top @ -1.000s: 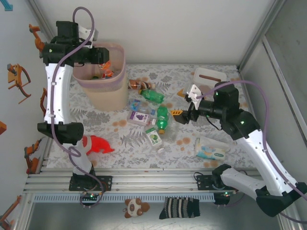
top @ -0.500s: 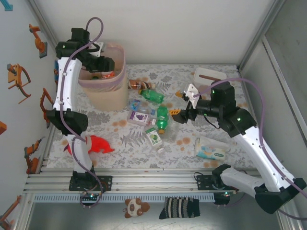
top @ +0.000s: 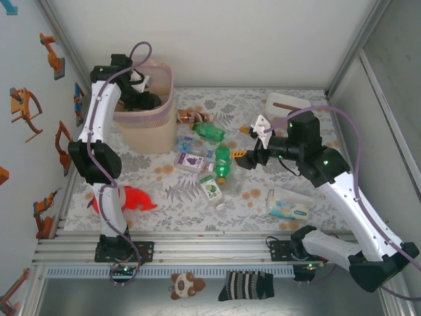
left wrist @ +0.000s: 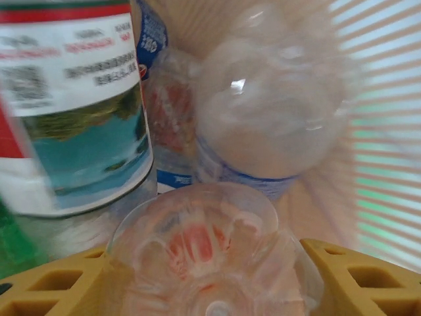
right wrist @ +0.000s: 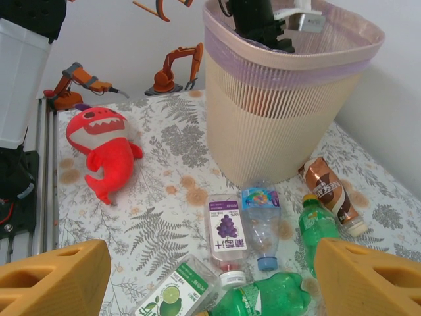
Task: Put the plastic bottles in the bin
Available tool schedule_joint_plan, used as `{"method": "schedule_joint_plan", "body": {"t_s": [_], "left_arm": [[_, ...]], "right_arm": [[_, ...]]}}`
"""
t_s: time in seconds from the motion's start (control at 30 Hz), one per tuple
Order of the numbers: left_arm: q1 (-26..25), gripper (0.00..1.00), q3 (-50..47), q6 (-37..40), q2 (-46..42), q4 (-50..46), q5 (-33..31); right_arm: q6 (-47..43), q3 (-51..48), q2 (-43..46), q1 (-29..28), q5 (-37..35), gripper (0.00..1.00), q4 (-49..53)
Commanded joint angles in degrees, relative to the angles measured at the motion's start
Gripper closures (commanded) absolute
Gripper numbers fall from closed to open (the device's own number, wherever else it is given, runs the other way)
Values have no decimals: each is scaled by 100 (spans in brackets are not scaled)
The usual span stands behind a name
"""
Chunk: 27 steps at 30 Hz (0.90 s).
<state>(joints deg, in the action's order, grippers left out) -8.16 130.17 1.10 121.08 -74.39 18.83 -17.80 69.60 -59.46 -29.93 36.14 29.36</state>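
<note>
Since the earlier frame the left gripper (left wrist: 207, 270) has dropped lower inside the bin (top: 141, 131), a tall beige ribbed wastebasket. Its yellow fingers clamp the base of one clear bottle (left wrist: 204, 237) (red shows through it). At least two labelled bottles (left wrist: 72, 105) lie just ahead. The right gripper (right wrist: 209, 266) stands apart, empty. Six plastic bottles (right wrist: 225, 236) lie ahead of it: two green, one clear, one brown, one purple-labelled, one lime-labelled.

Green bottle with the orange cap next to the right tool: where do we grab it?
Mid-body of the green bottle, from above, likely with the open right tool beside it. It lies on its side, long axis near-to-far, so close across its width. The purple-label bottle crowds its left side.
</note>
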Motion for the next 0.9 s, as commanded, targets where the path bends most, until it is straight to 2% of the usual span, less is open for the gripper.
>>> {"method": "schedule_joint_plan", "body": {"t_s": [0.0,0.27,0.5,0.87], "left_arm": [[-36,52,-389,97,103,-86,147],[-36,50,-955,79,49,294,139],[-36,34,-982,-46,-563,644,17],[-26,24,-898,-197,-1508,935,146]], "right_arm": [[31,8,-13,-30,25,20,-36],[31,-39,14,-30,-24,20,-45],[285,65,-39,-30,-428,21,-20],[1037,45,-99,-31,-640,21,-217]]}}
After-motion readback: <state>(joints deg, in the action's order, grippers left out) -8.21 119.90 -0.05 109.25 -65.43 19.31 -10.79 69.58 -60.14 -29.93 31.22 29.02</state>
